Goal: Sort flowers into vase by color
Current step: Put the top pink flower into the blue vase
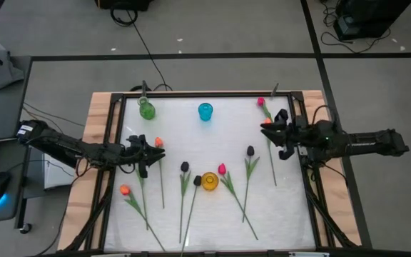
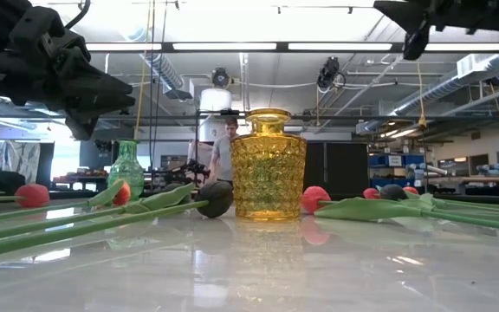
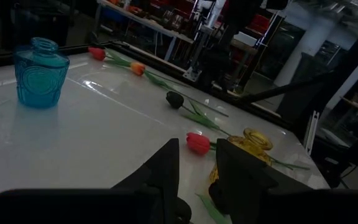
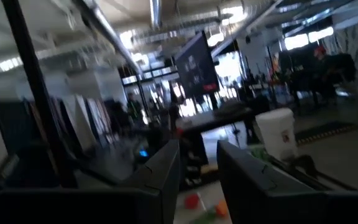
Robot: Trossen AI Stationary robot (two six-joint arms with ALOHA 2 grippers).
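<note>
Black, pink-red and orange on skinny green stems: found the flowers [image 1: 185,166] all lying flat on the white table [image 1: 212,221], not one in a vase yet. Spotted two black tulips [image 1: 197,180] by the yellow vase [image 1: 210,182], the nearer bud pretty much touching it. Also saw a pink-red tulip [image 1: 222,169] just on its other side and a third black tulip [image 1: 250,150] a bit further right. Saw an orange tulip [image 1: 158,142] right beside the left gripper [image 1: 157,153] and another orange one [image 1: 125,190] toward the lower left of the high view. Noticed a pink-red one [image 1: 261,102] up by the right edge, with a small orange bud [image 1: 268,123] just beside the right gripper [image 1: 267,129]. Caught the left gripper's fingers [image 3: 166,171] parted by a narrow gap, with a bit of tulip and yellow vase showing beyond them, but gripping nothing. Same deal on the right: fingers [image 4: 163,171] a little apart, nothing between, wrist camera looking out into the room. Clocked the green vase [image 1: 147,109] and the blue vase [image 1: 205,111] along the top edge in the high view, apart from most of the stems. Also made out a person [image 2: 226,147] standing in the room behind the table.
</note>
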